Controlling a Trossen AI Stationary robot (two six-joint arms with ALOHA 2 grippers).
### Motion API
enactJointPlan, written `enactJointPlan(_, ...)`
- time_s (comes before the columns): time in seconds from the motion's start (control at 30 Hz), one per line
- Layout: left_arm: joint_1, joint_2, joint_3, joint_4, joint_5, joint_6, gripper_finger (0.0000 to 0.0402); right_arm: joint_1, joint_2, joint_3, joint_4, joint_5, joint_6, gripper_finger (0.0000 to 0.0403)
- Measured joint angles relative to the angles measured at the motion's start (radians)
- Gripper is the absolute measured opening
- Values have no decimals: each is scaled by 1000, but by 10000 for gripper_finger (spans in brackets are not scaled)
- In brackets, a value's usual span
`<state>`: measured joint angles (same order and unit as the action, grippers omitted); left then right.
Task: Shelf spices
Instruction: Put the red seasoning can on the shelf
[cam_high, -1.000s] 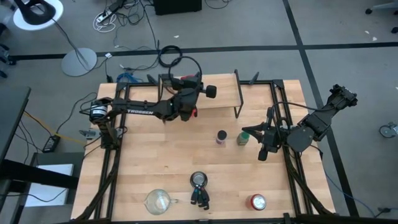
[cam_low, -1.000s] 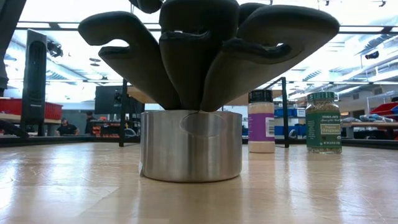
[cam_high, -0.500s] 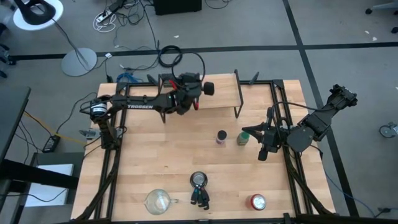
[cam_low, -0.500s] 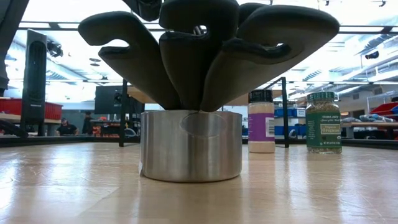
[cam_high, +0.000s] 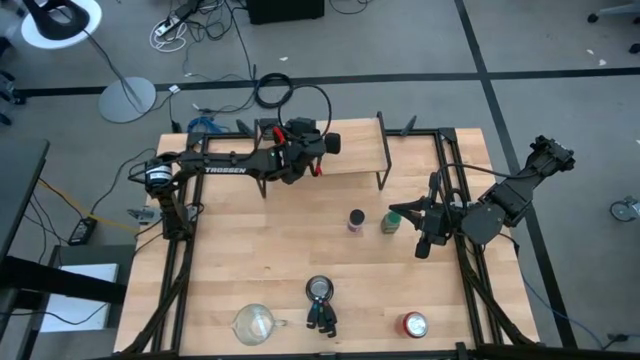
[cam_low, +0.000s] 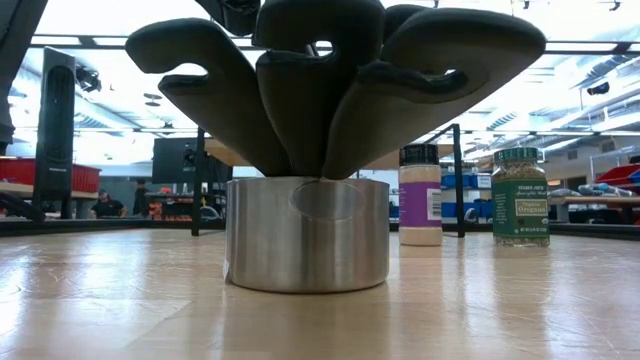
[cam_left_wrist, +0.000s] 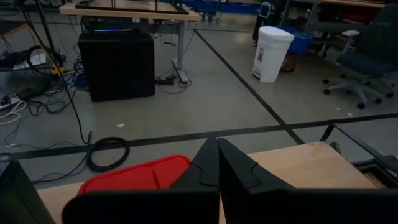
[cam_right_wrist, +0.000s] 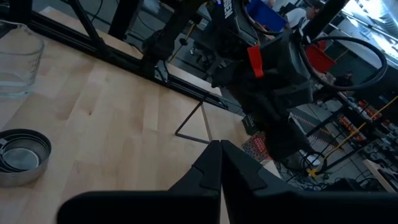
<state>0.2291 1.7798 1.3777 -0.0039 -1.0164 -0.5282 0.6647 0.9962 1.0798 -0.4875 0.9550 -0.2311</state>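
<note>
The shelf (cam_high: 350, 150) stands at the table's far edge. My left gripper (cam_high: 295, 130) is over its left part, shut, pointing toward the far edge. In the left wrist view the red tin (cam_left_wrist: 137, 177) lies on the shelf board (cam_left_wrist: 298, 162), right beside the shut fingers. The purple-labelled jar (cam_high: 356, 220) and the green jar (cam_high: 390, 222) stand upright on the tabletop at mid-right, also seen in the low view (cam_low: 420, 195) (cam_low: 520, 197). My right gripper (cam_high: 420, 245) hovers shut just right of the green jar. The olive tin is hidden. My left gripper is shut beside the red tin's edge (cam_left_wrist: 180, 165). My own finger (cam_left_wrist: 199, 171) hides the spot, so I cannot tell whether it touches the tin. The tin rests flat on the shelf board.
A nest of steel measuring cups (cam_high: 320, 295) with dark handles sits near the front centre and fills the low view (cam_low: 305, 235). A clear glass cup (cam_high: 255, 322) stands front left, and a round red can (cam_high: 414, 324) with a silvery top front right. Black frame rails run along both sides.
My left gripper has shifted toward the table's far edge over the shelf, dipped a little and rolled at the wrist. The red tin has stayed where it was on the shelf.
</note>
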Motion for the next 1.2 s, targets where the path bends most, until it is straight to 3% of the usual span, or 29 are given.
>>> enactJointPlan(0.73,7,0,0,-76,-6,-69,0,0,0,0,-1,0,0,6)
enactJointPlan(1.2,7,0,0,-138,-75,-106,0,0,0,0,-1,-9,0,5)
